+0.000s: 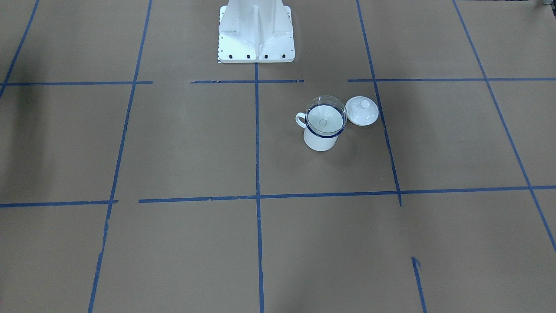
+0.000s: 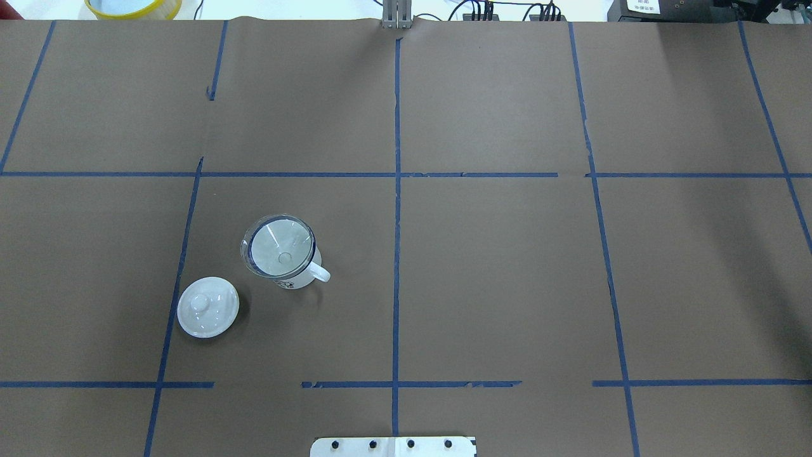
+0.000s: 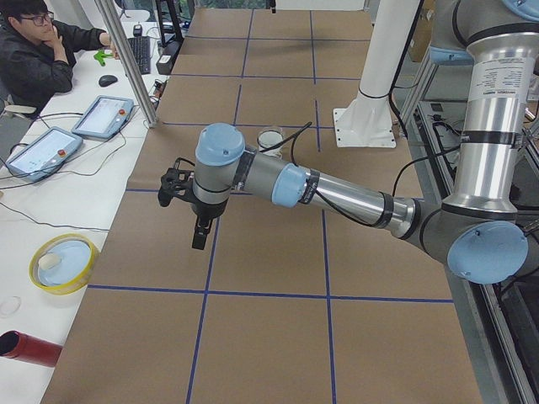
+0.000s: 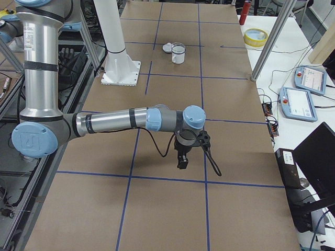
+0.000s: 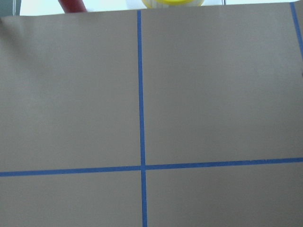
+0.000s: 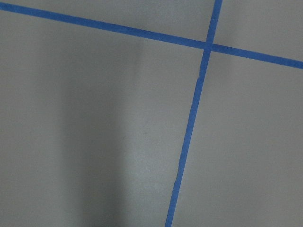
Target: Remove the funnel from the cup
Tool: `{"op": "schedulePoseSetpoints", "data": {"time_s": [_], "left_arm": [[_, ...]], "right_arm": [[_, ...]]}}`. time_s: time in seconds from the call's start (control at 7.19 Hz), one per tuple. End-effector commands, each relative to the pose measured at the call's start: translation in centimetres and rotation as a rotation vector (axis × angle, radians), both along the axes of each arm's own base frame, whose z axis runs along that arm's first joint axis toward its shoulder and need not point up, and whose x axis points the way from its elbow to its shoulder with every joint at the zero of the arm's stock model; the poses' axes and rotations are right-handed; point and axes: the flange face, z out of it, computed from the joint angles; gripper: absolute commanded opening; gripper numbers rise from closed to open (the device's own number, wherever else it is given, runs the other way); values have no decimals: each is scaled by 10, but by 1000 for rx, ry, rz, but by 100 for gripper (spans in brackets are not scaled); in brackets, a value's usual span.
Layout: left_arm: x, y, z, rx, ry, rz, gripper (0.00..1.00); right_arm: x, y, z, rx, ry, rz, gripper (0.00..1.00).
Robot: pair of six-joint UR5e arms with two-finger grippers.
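The clear funnel (image 1: pixel 325 116) sits in the mouth of the white cup (image 1: pixel 320 141), which has a dark blue rim and stands upright on the brown table. In the overhead view the funnel (image 2: pixel 279 247) covers the cup (image 2: pixel 301 278), whose handle points right. Both arms hang far from the cup. The left gripper (image 3: pixel 200 240) shows only in the exterior left view, above the table's left end. The right gripper (image 4: pixel 181 163) shows only in the exterior right view, above the right end. I cannot tell whether either is open or shut. The right wrist view shows only bare table and blue tape.
A white domed lid (image 2: pixel 208 306) with a knob lies beside the cup, apart from it. The robot's white base (image 1: pixel 256 32) stands at the table's near edge. A yellow bowl (image 3: pixel 63 263) and a red cylinder (image 3: pixel 29 348) lie off the far left end. An operator (image 3: pixel 42 50) sits beyond.
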Motion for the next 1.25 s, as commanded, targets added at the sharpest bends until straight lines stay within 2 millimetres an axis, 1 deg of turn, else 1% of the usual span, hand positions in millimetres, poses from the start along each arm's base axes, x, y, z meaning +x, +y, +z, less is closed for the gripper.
{"op": "schedulePoseSetpoints", "data": {"time_s": [0.0, 0.14, 0.28, 0.42, 0.56, 0.7, 0.83, 1.11], "left_arm": [[98, -10, -35, -3, 75, 116, 100], [140, -11, -68, -76, 134, 89, 100], [192, -6, -108, -146, 173, 46, 100], [243, -8, -139, -198, 170, -7, 100], [301, -12, -174, -252, 125, -58, 100], [345, -10, -215, -305, 77, -49, 100], [379, 2, -244, -359, 78, -54, 100], [457, 37, -274, -444, 101, -97, 100]], "right_arm": [[0, 0, 0, -1, 0, 1, 100], [0, 0, 0, 0, 0, -1, 100], [0, 0, 0, -1, 0, 1, 100], [0, 0, 0, -1, 0, 1, 100], [0, 0, 0, -1, 0, 1, 100], [0, 0, 0, 0, 0, -1, 100], [0, 0, 0, 0, 0, -1, 100], [0, 0, 0, 0, 0, -1, 100]]}}
